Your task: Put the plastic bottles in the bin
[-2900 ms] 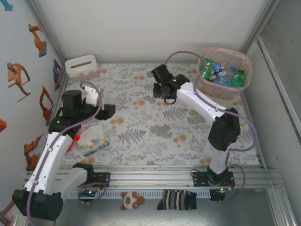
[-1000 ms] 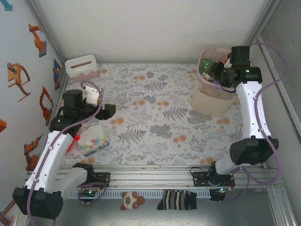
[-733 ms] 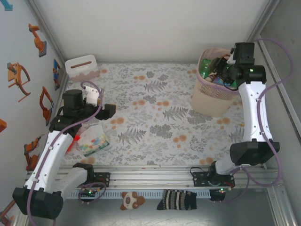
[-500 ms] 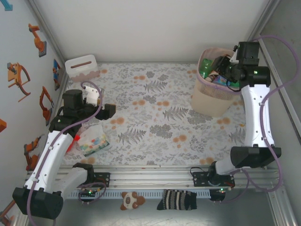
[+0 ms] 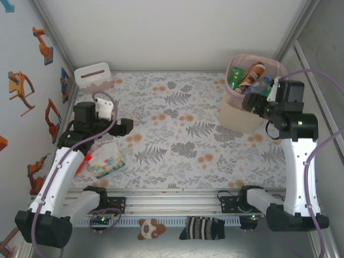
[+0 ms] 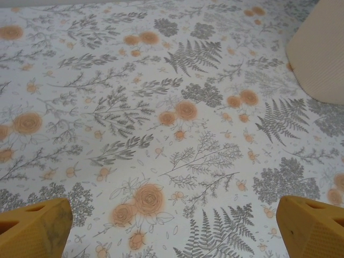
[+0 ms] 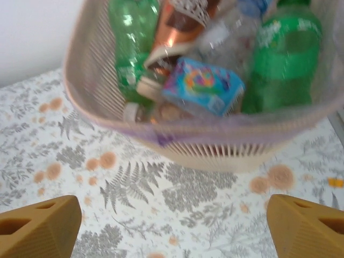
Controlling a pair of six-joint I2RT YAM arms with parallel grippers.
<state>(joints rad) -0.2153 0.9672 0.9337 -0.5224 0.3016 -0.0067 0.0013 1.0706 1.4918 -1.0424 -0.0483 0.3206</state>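
One bin (image 5: 240, 117), beige-pink with a lattice band under the rim and a pinkish liner, stands upright at the far right corner of the tabletop (image 5: 177, 140). Bottles (image 7: 285, 59) lie heaped inside it: two green, one orange-brown, one clear, one with a blue patterned label; any others are too hidden to count. Right hand (image 7: 172, 228), beside the bin's near side: fingers spread wide, empty. Left hand (image 6: 172, 228), over bare tabletop at the left: fingers spread wide, empty.

bin (image 5: 239, 115): I see beige-pink, at 1 o'clock
plastic bottles (image 7: 279, 59): mostly green, one coppery
table (image 6: 161, 80): white, grey ferns, orange flowers
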